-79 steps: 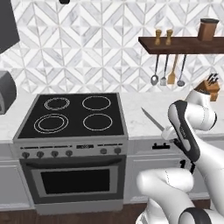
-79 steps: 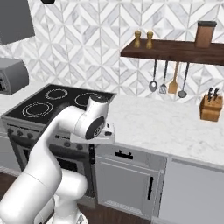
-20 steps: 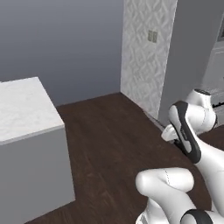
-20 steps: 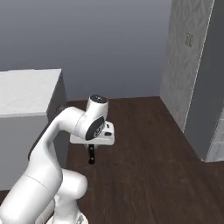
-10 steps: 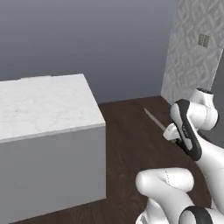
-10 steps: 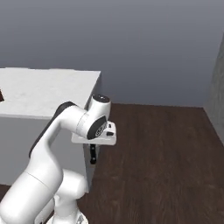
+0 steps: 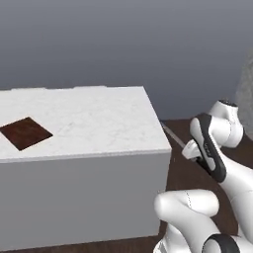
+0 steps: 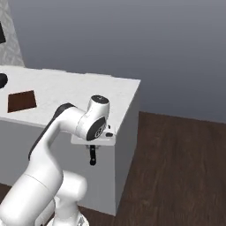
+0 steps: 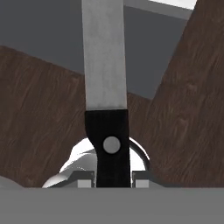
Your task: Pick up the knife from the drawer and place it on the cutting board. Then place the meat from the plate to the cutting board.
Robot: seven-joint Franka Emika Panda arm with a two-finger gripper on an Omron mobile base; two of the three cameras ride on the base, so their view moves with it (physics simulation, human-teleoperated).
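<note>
Gripper (image 9: 113, 181) closed on knife (image 9: 106, 87), black handle pinched btwn the two fingertips, slim silver blade running straight out away from the hand. In left base view blade (image 7: 174, 136) sticks out from the hand toward the middle of the right edge of the white marble island worktop (image 7: 94, 118), tip at that edge, over the dark wood floor (image 8: 176, 159). In right base view handle end (image 8: 92, 155) hangs below the hand, in front of the island's long grey front side, near its right end. Cutting board (image 7: 25, 133) lies flat on the worktop near its left edge in left base view, well apart from knife; same board (image 8: 21, 101) at the far left part of the worktop in right base view. Dark round object (image 8: 2, 80) at worktop's far left edge, too cropped to identify.
</note>
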